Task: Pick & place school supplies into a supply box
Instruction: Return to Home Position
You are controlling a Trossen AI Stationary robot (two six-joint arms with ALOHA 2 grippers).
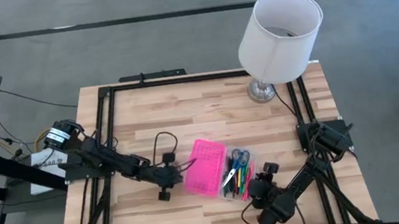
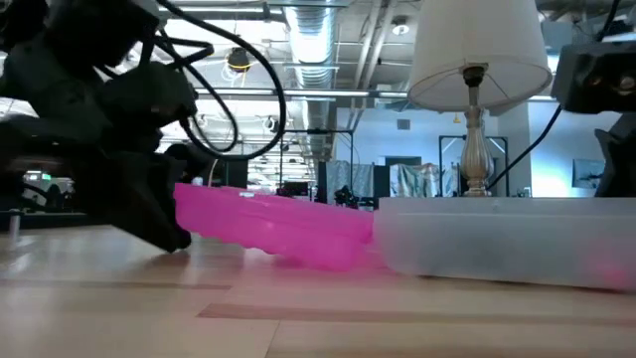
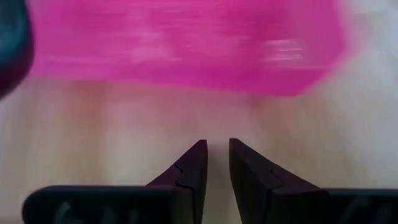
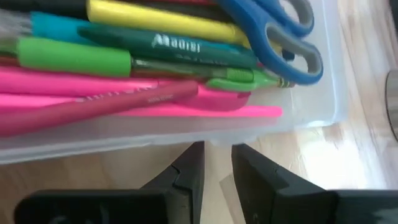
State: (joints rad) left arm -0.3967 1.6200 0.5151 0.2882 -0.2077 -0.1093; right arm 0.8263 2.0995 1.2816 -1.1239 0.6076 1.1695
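The supply box lies open in the middle of the table, its pink lid (image 1: pixel 206 166) folded out to the left of the clear base (image 1: pixel 238 174). In the low view the lid (image 2: pixel 268 224) slants, its left edge raised. Pens, pencils and blue-handled scissors (image 4: pixel 280 37) fill the base (image 4: pixel 186 134). My left gripper (image 1: pixel 172 177) is shut, with only a narrow gap, and stands just left of the lid (image 3: pixel 186 43); bare wood shows between them. My right gripper (image 1: pixel 266 177) is also shut and stands at the base's right wall. My right gripper (image 4: pixel 216 152) slants down from the table's right, its fingertips (image 4: pixel 194 152) at the foot of the clear base's long side wall (image 4: pixel 211 134). I cannot tell whether they touch it.
A white-shaded lamp (image 1: pixel 280 35) stands at the table's far right corner; its metal foot and shade (image 2: pixel 472 60) rise behind the base. A black frame (image 1: pixel 103 123) runs along the table's edges. Bare wood lies far of the box and along the near edge.
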